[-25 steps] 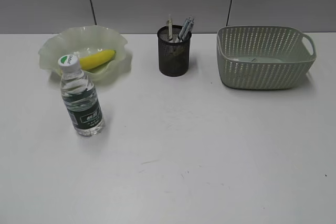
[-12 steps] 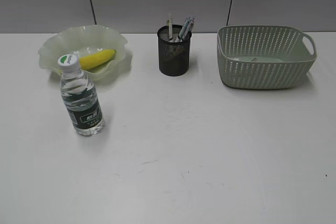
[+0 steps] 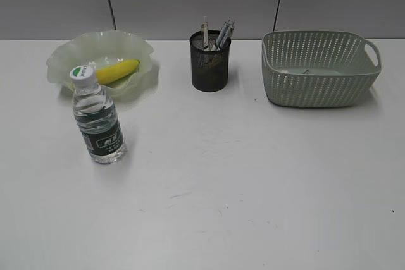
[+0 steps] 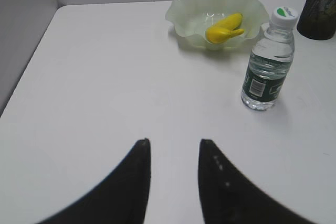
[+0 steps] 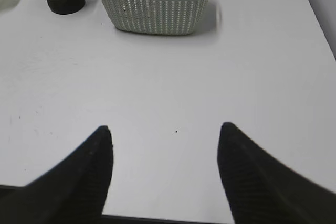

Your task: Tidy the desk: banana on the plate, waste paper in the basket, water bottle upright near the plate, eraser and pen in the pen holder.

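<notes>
Standing water bottle (image 4: 266,66) — ahead-right of left end effector (image 4: 174,142)

The left gripper (image 4: 174,145) had its jaws a little apart, holding nothing. The right gripper (image 5: 165,129) was wide open and empty.

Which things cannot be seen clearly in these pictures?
- Basket contents: exterior view, the walls hide most of the floor; whether paper lies inside is unclear.
- Eraser: pen holder mesh hides what lies at the bottom.
- Bottle label text: too small.
- Pen holder: left wrist view, cut by the edge.
</notes>
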